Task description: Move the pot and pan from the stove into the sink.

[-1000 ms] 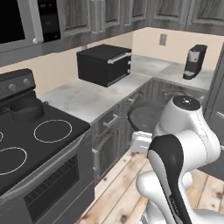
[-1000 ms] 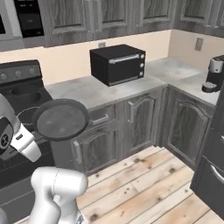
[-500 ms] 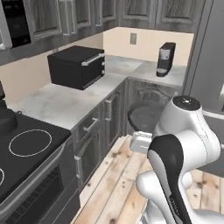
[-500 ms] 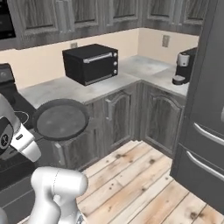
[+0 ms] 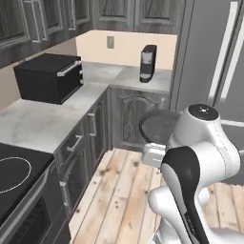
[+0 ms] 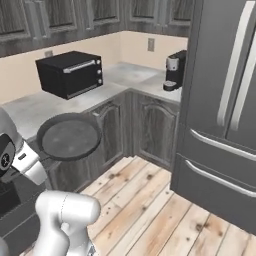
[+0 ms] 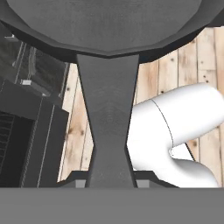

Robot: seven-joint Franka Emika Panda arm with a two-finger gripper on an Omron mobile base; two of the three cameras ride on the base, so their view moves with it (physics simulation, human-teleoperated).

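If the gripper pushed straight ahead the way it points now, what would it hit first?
The gripper is shut on the pan handle, so the pan leads. In the hand view it points down toward the wood floor; that probably comes first, though depth is unclear.

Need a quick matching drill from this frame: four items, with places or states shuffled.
Items:
1. pan
2. toaster oven
3. coffee machine
4. stove

Places or states:
A. on the counter next to the fridge
B. held by its handle in the gripper, above the wood floor
C. black glass top with a white burner ring
D. black box on the counter by the beige wall

Pairs: 1-B, 2-D, 3-A, 4-C
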